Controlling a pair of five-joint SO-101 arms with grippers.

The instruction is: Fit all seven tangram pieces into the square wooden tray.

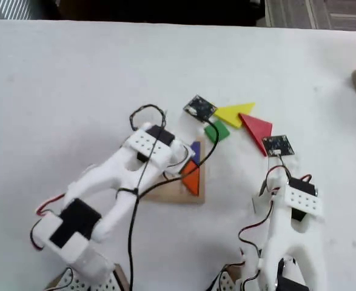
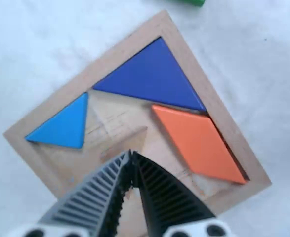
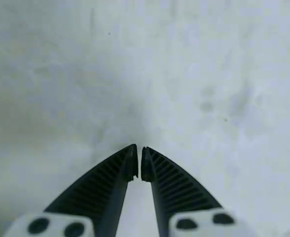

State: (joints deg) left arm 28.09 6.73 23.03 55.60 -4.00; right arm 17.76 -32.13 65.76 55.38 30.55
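Left tool [image 2: 131, 158], tips together, perhaps touching the tray [image 2: 196, 79] floor.

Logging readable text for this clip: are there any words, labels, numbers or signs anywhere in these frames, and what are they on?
No text here can be read.
Wooden tray: bare wood, no print.
Dark blue triangle, light blue triangle, orange parallelogram, yellow triangle, red triangle, green piece: plain colour, no marks.
Small dark boards: any markings are too small to read.
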